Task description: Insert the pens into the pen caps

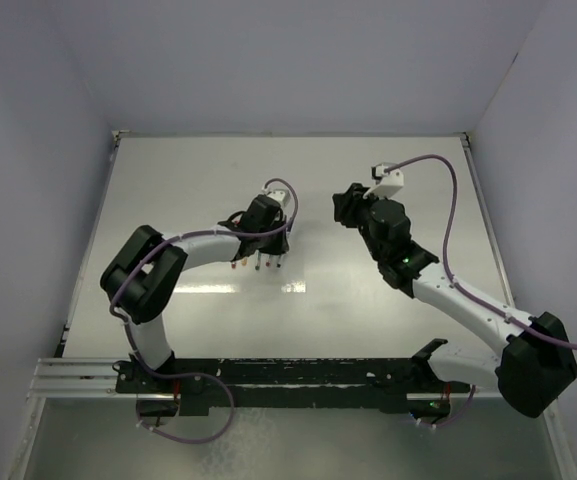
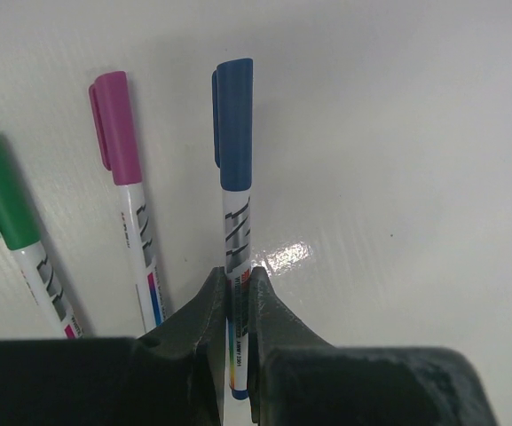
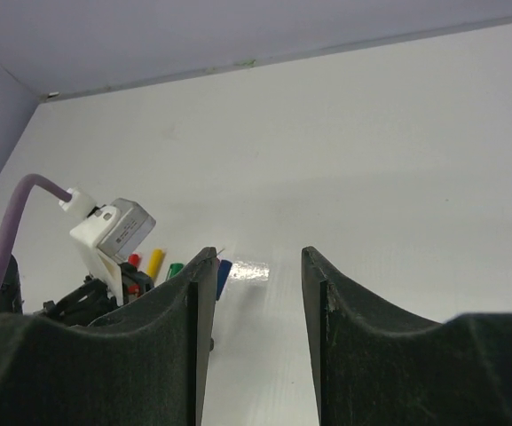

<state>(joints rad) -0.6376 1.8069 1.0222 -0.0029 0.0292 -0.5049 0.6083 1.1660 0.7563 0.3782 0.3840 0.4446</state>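
My left gripper (image 2: 238,293) is clamped on the printed white barrel of the blue-capped pen (image 2: 236,204), below its cap. The purple-capped pen (image 2: 127,177) and green-capped pen (image 2: 11,213) lie beside it on the table (image 2: 397,177). I judge it light, stiff and slick (thin plastic), so a barrel hold suits. My right gripper (image 3: 257,293) hangs spread and empty.

Blue cap (image 2: 234,124), purple cap (image 2: 115,129) and green cap (image 2: 3,191) each sit on a white pen, fanned side by side on the worktop (image 2: 397,177). The blue-capped pen (image 2: 237,235) is pinched between the left fingers (image 2: 278,319). Red cap (image 3: 134,260) and yellow cap (image 3: 154,262) lie alongside.
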